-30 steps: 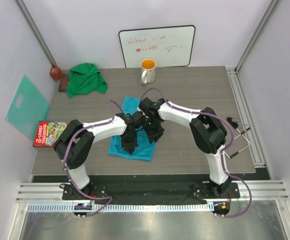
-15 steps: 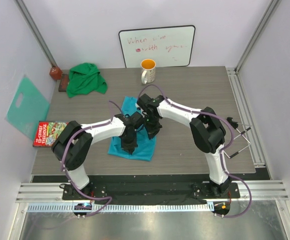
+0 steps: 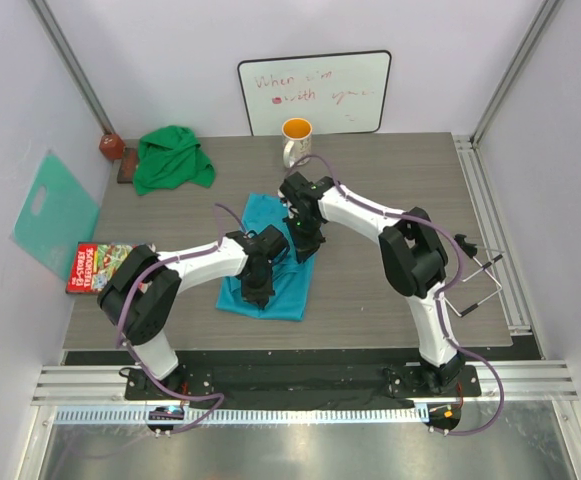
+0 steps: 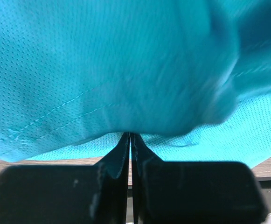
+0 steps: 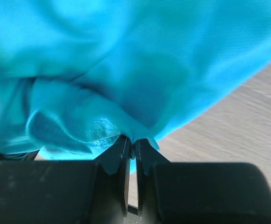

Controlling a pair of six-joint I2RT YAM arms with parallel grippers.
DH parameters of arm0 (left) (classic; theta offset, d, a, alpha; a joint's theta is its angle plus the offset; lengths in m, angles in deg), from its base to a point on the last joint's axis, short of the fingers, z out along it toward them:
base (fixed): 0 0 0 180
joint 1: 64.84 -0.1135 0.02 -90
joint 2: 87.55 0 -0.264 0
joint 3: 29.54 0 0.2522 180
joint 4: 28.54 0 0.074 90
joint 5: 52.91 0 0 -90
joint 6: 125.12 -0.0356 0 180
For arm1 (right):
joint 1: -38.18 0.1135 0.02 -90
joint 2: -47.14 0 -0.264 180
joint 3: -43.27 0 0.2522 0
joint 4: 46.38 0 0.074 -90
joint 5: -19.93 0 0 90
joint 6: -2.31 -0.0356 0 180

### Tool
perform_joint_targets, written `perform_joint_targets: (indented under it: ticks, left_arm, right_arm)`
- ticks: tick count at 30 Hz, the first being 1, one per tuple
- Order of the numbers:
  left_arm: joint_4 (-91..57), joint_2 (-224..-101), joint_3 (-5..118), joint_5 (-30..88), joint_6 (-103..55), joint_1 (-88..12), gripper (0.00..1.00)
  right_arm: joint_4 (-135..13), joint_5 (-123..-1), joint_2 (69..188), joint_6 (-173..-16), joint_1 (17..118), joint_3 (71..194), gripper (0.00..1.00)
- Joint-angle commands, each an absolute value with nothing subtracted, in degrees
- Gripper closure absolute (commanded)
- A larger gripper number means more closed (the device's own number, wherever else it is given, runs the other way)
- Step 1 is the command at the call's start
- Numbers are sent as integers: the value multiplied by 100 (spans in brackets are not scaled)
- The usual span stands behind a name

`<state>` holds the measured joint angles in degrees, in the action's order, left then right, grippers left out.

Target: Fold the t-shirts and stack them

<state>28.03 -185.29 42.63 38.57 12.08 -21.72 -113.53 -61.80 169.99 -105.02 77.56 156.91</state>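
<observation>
Top view, read left to right, with places given from the orange-lined mug (image 3: 296, 142) at the back of the table (image 3: 370, 283). Far to the mug's left we saw a mint plastic sheet (image 3: 55, 212) leaning on the wall. A red game box (image 3: 101, 267) lay far left of the mug and well in front of it.

The green t-shirt (image 3: 173, 158) lay crumpled to the mug's left, about level with it and apart from it. The turquoise t-shirt (image 3: 288, 290) lay in front of the mug, towards the arms, partly folded on the table.

The left gripper (image 4: 129, 137) stood over the shirt, in front and slightly left of the mug. In its wrist view we found the fingers pressed together, clamped on a stitched edge of the turquoise cloth. The right gripper (image 5: 131, 142) stood in front of the mug, closer to it. There we saw the fingers pinched on a bunched fold of the same shirt.

A whiteboard (image 3: 315, 92) leaned just behind the mug.
</observation>
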Motion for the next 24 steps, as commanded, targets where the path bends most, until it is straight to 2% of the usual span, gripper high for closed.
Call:
perform_joint_targets:
  ticks: [1, 3, 9, 14, 18, 21, 23, 24]
  left_arm:
    - [2864, -18696, 4029, 3929, 1199, -2098, 100]
    - [2864, -18713, 4038, 3911, 1182, -2089, 100]
    - [2864, -18766, 4073, 3885, 1173, -2054, 100]
    - [2864, -18793, 4082, 3876, 1173, -2036, 100]
    - [3022, -18810, 4213, 4008, 1155, -2036, 100]
    - [3040, -18845, 4328, 4052, 1129, -2036, 92]
    - [3048, -18906, 4442, 4052, 1129, -2036, 85]
    - [3057, -18924, 4486, 4061, 1129, -2036, 83]
  right_arm:
    - [-11402, -6242, 16949, -10641, 7483, 15934, 82]
    - [-11359, -6269, 16923, -10703, 7317, 15872, 78]
    - [-11042, -6120, 16791, -10887, 6895, 15731, 76]
    - [-11077, -6067, 16870, -10861, 6771, 16012, 73]
    - [-11287, -6040, 16440, -10800, 6762, 16249, 67]
    - [-11349, -6119, 15860, -10651, 6762, 16128, 63]
    - [-11411, -6006, 15579, -10502, 6832, 15830, 63]
    - [-11402, -5944, 15334, -10466, 6894, 15689, 66]
